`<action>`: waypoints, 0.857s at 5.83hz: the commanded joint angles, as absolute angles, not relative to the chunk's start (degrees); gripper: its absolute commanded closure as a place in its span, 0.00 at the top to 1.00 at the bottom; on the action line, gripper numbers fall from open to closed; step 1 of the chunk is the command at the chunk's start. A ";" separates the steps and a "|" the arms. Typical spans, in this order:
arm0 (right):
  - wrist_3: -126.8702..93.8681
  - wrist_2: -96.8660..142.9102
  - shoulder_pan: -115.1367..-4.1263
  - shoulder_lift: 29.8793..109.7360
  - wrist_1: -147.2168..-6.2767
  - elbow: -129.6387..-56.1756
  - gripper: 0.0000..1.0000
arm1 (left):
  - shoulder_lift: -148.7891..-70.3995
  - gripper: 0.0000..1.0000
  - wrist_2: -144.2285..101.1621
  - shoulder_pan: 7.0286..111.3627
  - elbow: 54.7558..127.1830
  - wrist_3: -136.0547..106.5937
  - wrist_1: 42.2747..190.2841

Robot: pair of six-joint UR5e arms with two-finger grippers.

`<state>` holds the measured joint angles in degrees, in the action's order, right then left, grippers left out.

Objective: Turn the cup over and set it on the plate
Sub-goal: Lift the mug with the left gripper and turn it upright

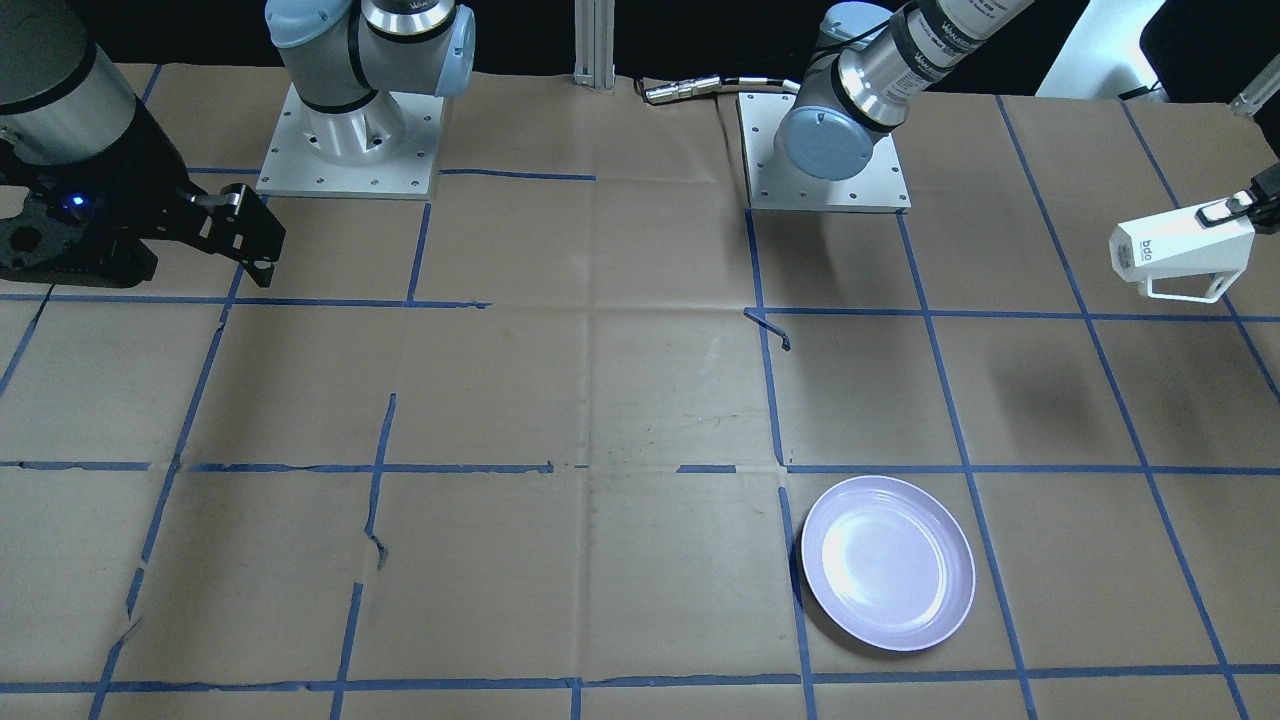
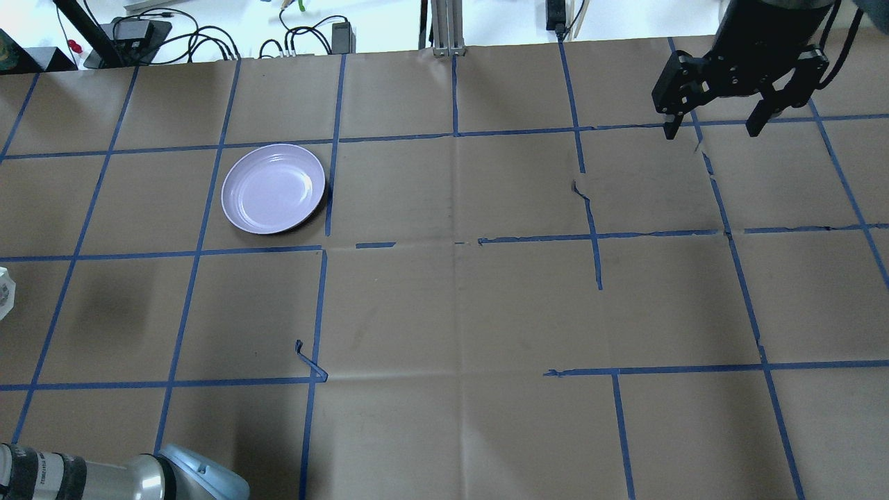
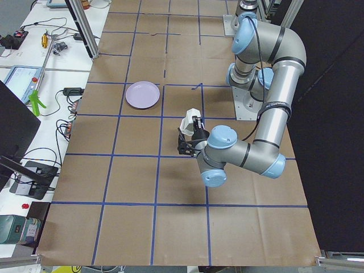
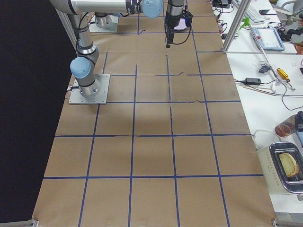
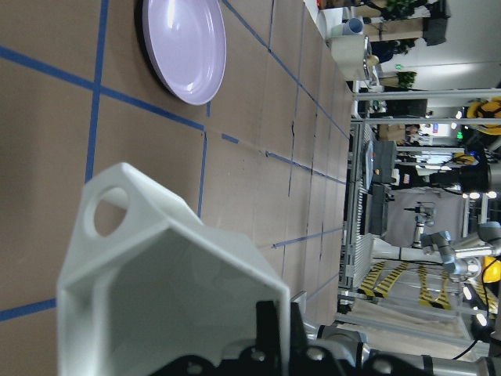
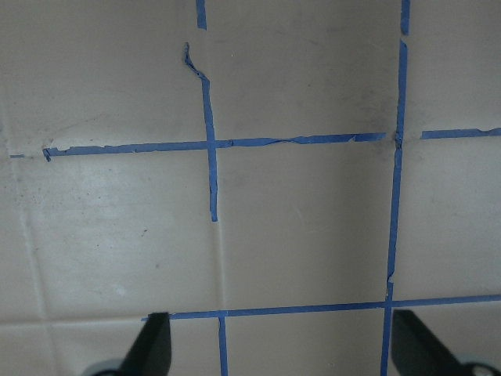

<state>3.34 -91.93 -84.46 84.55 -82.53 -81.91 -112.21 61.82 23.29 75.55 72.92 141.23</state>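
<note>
- Cup [image 1: 1178, 256]: clamped in the left tool [image 1: 1232, 209] and held clear above the worktop [image 1: 600, 400].
- Left tool state: jaws drawn close together on one wall of the cup at its rim. The wrist view shows a dark finger [image 5: 270, 333] against the cup's inner face.
- Cup attitude: lying on its side. The open mouth faces the left tool, and the base, with its small dark marking, points away from it. In the front-facing view the thin handle hangs on the underside.
- Below the left tool: a soft shadow [image 1: 1040, 385] lies on the brown paper of the worktop.
- Plate [image 1: 888, 563]: flat on the worktop, well apart from the left tool, farther from the robot's base and on the left tool's side. It touches neither the cup nor either tool. Blue tape lines [image 1: 770, 400] run beside it.
- Right tool [image 2: 712, 130]: far across the worktop from the left tool. Its jaws are spread wide and hold nothing. It hangs above a tape line.
</note>
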 commanded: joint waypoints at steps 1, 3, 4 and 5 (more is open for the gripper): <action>3.34 -91.93 -84.46 84.55 -82.53 -81.91 1.00 | -105.24 0.00 62.22 34.63 75.59 57.86 127.81; 3.34 -91.93 -84.46 84.55 -82.53 -81.91 1.00 | -101.96 0.00 66.59 50.98 76.02 36.76 109.00; 3.34 -91.93 -84.46 84.55 -82.53 -81.91 1.00 | -102.39 0.00 71.67 60.81 76.03 26.99 100.02; 3.34 -91.93 -84.46 84.55 -82.53 -81.91 1.00 | -103.00 0.00 76.16 69.96 76.37 19.93 91.84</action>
<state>3.34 -91.94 -84.46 84.56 -82.53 -81.91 -102.57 71.76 60.92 76.10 27.66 100.11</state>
